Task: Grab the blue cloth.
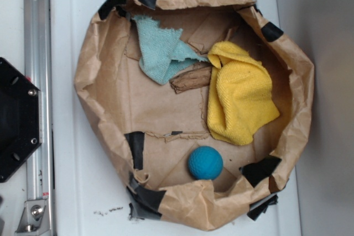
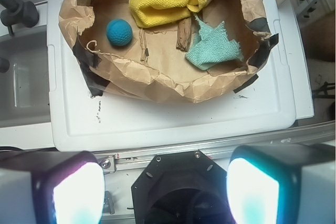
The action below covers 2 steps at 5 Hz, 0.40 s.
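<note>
Blue cloth shows in both views; the tool's fingers only in wrist.

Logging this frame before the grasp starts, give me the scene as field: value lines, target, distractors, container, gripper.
target: blue cloth, pale teal, pointed outline, lying flat in the nest, untouched
target neighbours: a curled brown paper scrap lies between it and the yellow cloth
distractor: teal ball, apart from both cloths
container: crumpled brown paper nest patched with black tape, on a white lid
gripper: gripper well back from the nest, jaws wide apart, nothing between them; not seen in the exterior view
</note>
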{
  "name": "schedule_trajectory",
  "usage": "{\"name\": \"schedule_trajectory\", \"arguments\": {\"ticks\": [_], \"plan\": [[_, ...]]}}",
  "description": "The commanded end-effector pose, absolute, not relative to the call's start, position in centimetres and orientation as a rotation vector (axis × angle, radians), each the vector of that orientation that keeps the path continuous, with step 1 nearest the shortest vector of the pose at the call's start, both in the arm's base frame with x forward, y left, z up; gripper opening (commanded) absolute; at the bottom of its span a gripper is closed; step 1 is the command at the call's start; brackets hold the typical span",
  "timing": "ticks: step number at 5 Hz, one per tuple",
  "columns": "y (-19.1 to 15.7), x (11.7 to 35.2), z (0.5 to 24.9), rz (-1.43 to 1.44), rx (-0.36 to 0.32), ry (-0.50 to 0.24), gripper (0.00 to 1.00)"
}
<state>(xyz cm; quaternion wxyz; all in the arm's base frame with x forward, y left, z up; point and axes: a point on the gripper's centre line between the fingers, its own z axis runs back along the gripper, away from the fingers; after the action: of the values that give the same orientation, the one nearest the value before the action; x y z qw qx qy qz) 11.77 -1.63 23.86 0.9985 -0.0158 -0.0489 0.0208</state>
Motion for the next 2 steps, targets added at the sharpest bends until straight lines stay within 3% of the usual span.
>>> {"name": "schedule_trajectory", "arguments": {"ticks": [1, 2], "plan": [[-1.6, 11.8, 23.9, 0.042, -0.032, -0.098, 1.00], [0.2, 16.8, 20.9, -0.004, 0.094, -0.098, 1.00]]}}
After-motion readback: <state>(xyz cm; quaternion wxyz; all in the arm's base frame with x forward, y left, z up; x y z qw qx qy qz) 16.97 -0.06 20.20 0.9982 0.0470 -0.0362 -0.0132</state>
